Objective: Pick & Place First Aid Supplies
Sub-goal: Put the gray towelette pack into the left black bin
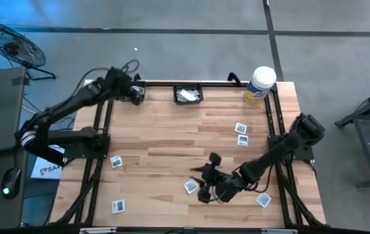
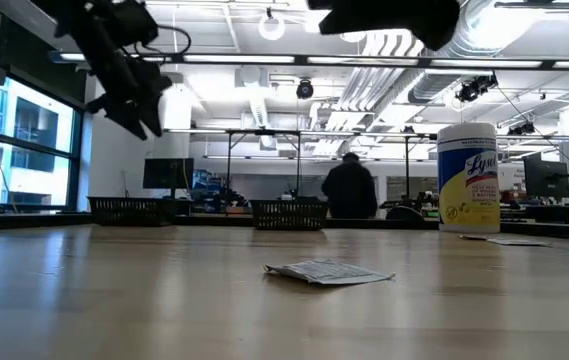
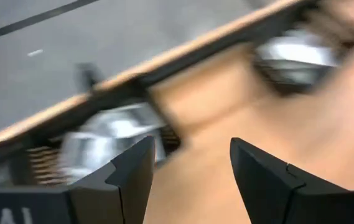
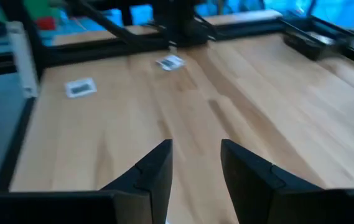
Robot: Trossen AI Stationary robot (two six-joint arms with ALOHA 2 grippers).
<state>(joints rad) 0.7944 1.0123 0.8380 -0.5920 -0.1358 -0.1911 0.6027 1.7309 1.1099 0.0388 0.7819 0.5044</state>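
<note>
Two grippers, both with fingers apart and nothing between them. My right gripper [image 1: 205,185] hangs high at the table's six o'clock, with a packet [image 1: 190,186] just beside it at its nine o'clock. If I drop straight down from here, I judge the fingers land on bare wood, or one tip catches the packet's edge and flicks it away. It lies flat, so a pinch may slip off it.

My left gripper [image 1: 136,95] sits at eleven o'clock by the far rail, beside the tray [image 1: 188,94], which already holds white packets. Other packets lie scattered: two [image 1: 240,133] toward three o'clock, two [image 1: 117,184] toward eight. One more [image 1: 263,200] lies close under my right arm, which could brush it off the edge.
</note>
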